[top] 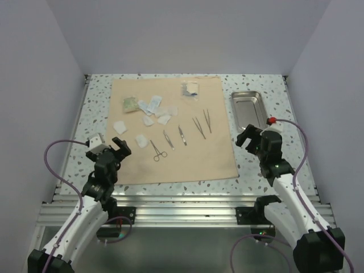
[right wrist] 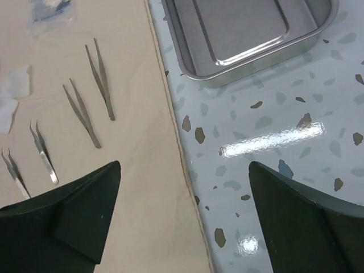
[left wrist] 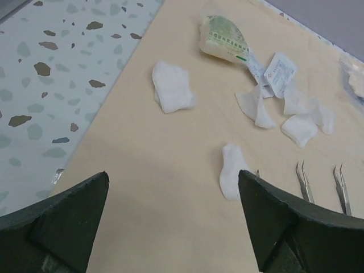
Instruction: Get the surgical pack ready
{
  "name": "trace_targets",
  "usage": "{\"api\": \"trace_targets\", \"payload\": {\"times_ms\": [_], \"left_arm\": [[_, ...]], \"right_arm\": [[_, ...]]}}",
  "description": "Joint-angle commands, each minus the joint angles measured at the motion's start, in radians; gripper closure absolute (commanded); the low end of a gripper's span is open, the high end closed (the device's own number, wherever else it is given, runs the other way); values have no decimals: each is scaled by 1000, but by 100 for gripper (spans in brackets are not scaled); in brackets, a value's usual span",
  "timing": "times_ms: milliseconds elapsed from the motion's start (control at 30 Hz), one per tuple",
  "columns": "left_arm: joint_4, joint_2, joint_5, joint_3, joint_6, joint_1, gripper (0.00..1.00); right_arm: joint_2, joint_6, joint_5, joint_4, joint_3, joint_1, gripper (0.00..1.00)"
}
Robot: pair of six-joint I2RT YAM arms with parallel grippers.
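Observation:
The tan wrap sheet (top: 170, 165) lies flat on the speckled table. On it rest white gauze pieces (top: 141, 140), packets (top: 152, 104), a greenish pouch (top: 130, 104), a clamp (top: 168, 139) and tweezers (top: 199, 127). The steel tray (top: 247, 108) stands empty on the table, right of the sheet. My left gripper (top: 119, 149) hovers open over the sheet's left edge, gauze (left wrist: 232, 170) just ahead of it. My right gripper (top: 250, 138) hangs open above the sheet's right edge (right wrist: 170, 119), the tray (right wrist: 250, 34) ahead of it and tweezers (right wrist: 99, 77) to its left.
White walls close in the table at the back and both sides. An aluminium rail frame (top: 182, 205) runs along the near edge where both arm bases are bolted. Purple cables (top: 54, 153) loop beside each arm.

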Motion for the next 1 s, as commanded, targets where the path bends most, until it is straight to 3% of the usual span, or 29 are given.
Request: {"api": "trace_targets", "payload": {"times_ms": [0, 200, 333, 400, 567, 967], "left_arm": [[1, -24, -20, -8, -32, -2, 0], [65, -93, 190, -14, 71, -2, 0], [90, -45, 227, -6, 80, -4, 0], [96, -1, 233, 6, 80, -4, 0], [113, 38, 255, 12, 85, -4, 0], [137, 50, 268, 3, 91, -4, 0]], "right_arm": [[114, -19, -87, 52, 66, 7, 2], [375, -85, -60, -11, 277, 146, 2], [664, -105, -27, -65, 466, 232, 12], [752, -117, -21, -88, 523, 260, 21], [976, -160, 58, -166, 701, 274, 31], [1194, -229, 43, -214, 891, 283, 57]]}}
